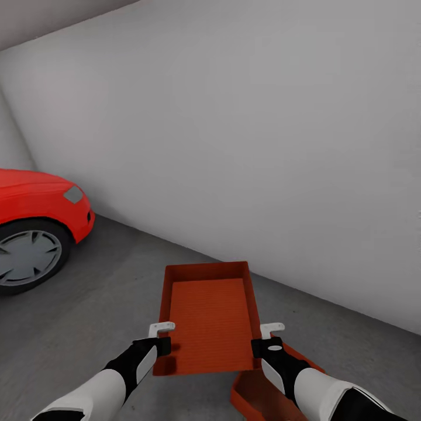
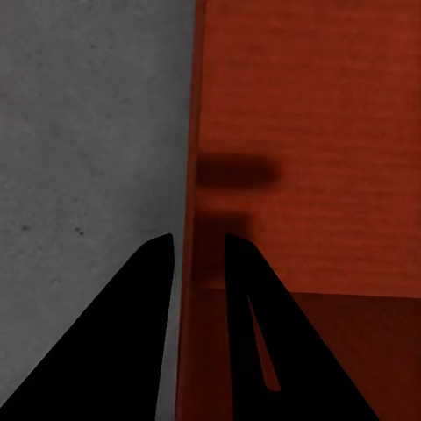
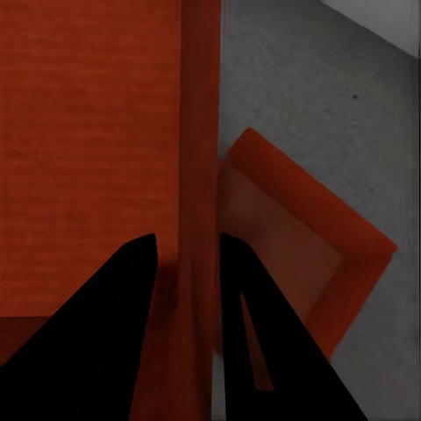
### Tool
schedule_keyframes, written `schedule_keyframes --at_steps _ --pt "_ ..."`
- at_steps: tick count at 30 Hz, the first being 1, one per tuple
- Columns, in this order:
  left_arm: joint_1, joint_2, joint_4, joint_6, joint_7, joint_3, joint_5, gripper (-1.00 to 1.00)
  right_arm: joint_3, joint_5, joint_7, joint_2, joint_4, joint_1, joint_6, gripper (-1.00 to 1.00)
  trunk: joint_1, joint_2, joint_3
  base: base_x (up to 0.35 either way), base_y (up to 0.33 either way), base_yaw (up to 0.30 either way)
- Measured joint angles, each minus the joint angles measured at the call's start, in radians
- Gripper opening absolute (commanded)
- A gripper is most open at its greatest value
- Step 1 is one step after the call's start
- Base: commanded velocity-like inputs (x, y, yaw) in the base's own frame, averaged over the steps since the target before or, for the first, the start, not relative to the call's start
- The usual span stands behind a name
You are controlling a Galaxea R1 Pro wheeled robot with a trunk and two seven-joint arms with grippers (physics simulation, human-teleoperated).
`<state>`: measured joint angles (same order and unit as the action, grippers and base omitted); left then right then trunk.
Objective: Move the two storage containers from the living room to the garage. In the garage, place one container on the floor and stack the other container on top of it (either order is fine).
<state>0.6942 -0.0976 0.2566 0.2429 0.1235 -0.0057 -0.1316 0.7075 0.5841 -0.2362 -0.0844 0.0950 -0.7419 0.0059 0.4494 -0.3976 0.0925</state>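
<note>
held: orange-red rectangular lidless plastic bin [image 1: 210, 318] | left gripper [image 1: 162, 331] clamped on left wall, right gripper [image 1: 271, 332] clamped on right wall | second orange-red bin [image 3: 303, 241] on dark grey concrete floor [image 1: 88, 304] below | likely light, stiff, thin-walled; pinch opposite long walls, keep level

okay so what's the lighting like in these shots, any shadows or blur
Head view: flat, even light, sharp, a soft gradient on the wall. Left wrist view: a dark finger shadow on the held bin, fingers pure black. Right wrist view: slightly soft, the lower bin paler inside.

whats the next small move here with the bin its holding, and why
Probably shift the held container back and toward the robot's right, over the second container on the floor, before lowering. The left gripper and right gripper clamp opposite walls, but the lower bin sits offset and skewed beneath it.
</note>
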Motion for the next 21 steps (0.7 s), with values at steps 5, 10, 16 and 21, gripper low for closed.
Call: schedule_keyframes --at_steps 5,10,16,21 --pt "0.000 0.000 0.000 0.000 0.000 -0.001 -0.001 -1.00 0.000 0.000 0.000 0.000 0.000 0.000 0.000 -1.00 0.000 0.000 0.000 0.000 0.000 -0.167" --pt "0.000 0.000 0.000 0.000 0.000 -0.002 -0.002 -1.00 0.000 0.000 0.000 0.000 0.000 0.000 0.000 -1.00 0.000 0.000 0.000 0.000 0.000 -0.161" --pt "0.000 0.000 0.000 0.000 0.001 -0.002 -0.002 -1.00 0.000 0.000 0.000 0.000 0.000 0.000 0.000 -1.00 0.000 0.000 0.000 0.000 0.000 -0.157" --pt "0.000 0.000 0.001 0.000 0.000 0.000 0.000 -1.00 0.000 0.000 0.000 0.001 0.001 0.000 0.000 -1.00 0.000 0.000 0.000 0.104 0.112 -0.091"
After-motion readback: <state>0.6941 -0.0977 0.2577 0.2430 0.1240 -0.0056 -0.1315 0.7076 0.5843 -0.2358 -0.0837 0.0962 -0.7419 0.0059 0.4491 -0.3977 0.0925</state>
